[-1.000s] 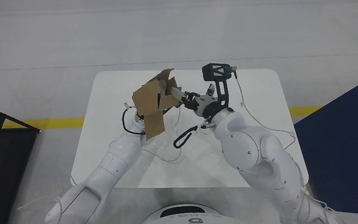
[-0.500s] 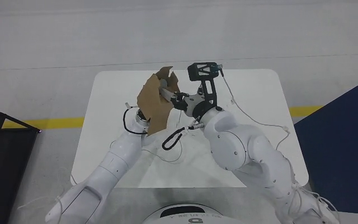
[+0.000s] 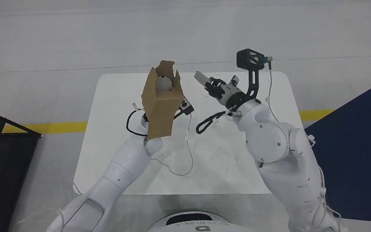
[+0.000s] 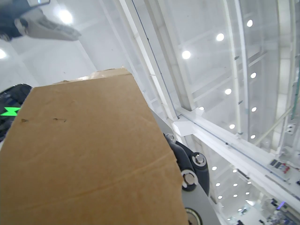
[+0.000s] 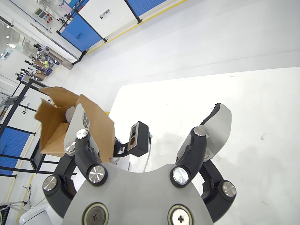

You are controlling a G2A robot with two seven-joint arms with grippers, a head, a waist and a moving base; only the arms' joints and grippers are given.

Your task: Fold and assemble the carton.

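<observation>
The brown cardboard carton (image 3: 159, 110) could slip or twist. The left gripper (image 3: 164, 83) holds it up in the air over the white bench (image 3: 220, 168), and it seems to grip just one thin wall. Cardboard bends easily. A hard push on a flap could bend that wall or tip the carton out of the grip, and then it would drop onto the bench below. The flaps at the top are open and loose, so a push in the wrong spot could fold one the wrong way or crush a corner.

The left gripper looks clenched on the carton. One finger shows inside the open top and another sits against the outside of the wall.

The right gripper (image 5: 150, 111) is spread wide and holds nothing. It touches nothing. The carton is off to its side, near but apart from it, and its open top faces up and toward the far side.
</observation>
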